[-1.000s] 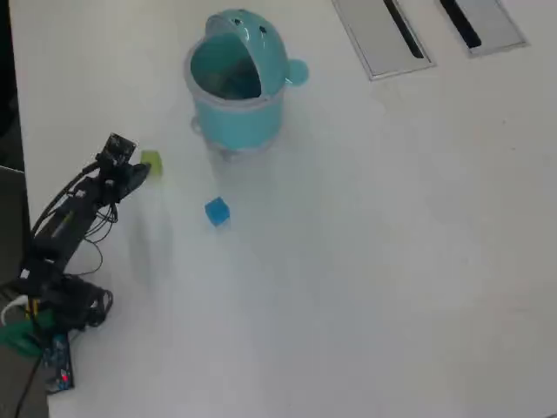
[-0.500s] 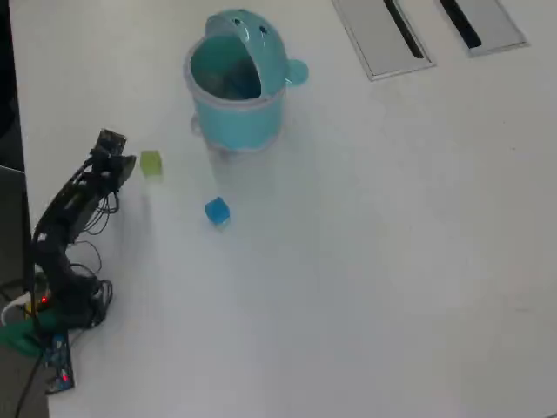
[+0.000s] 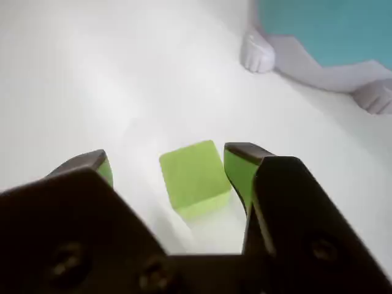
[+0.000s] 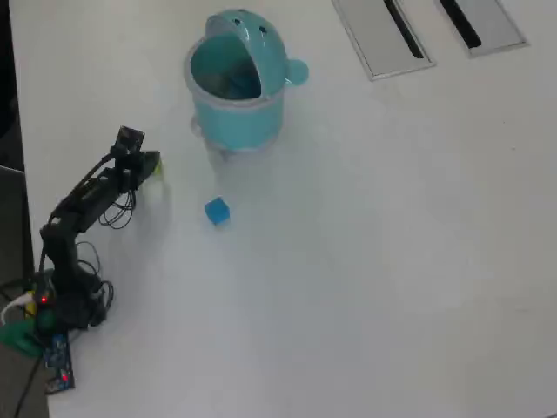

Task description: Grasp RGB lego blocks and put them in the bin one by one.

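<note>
We count two small plastic cubes on the white counter (image 4: 365, 261), one yellow-green cube (image 3: 195, 177) lying ungripped between our hand's (image 3: 171, 165) open jaws, one blue cube (image 4: 217, 211) nearby, one light teal round plastic bin (image 4: 237, 83) beyond, two flat grey panels (image 4: 383, 35).

Green block (image 3: 195, 176): smooth plastic, matt to slightly satin, crisp edges. Blue block (image 4: 217, 211): same look, too small to judge finish. Gripper (image 3: 165, 168): matt black plastic, faintly grainy, recessed screw heads; inner jaw faces have green pads. Bin (image 4: 237, 87): teal plastic, smooth, soft sheen; pale plastic feet in wrist view, blurred. Table (image 4: 392, 244): white, smooth, semi-gloss, faint reflections under bin. Panels (image 4: 383, 35): grey, flat, brushed-metal look, dark slots. Arm (image 4: 83, 205): black plastic, loose cables.
</note>
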Available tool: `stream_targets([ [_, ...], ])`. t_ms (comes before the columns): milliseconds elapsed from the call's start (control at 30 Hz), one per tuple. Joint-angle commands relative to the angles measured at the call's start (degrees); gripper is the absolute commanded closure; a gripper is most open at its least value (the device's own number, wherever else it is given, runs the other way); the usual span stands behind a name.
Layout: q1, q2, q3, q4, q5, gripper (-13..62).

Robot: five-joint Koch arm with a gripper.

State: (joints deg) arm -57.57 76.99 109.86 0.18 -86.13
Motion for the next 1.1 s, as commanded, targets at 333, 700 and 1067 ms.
stream_targets([
  [333, 2.20, -6.42, -5.45, -9.84, 0.00, 15.6],
  [700, 3.34, -10.28, -4.57, -14.85, 4.83, 30.0],
  [1067, 2.90, -3.16, -1.85, -16.96, 11.60, 36.2],
])
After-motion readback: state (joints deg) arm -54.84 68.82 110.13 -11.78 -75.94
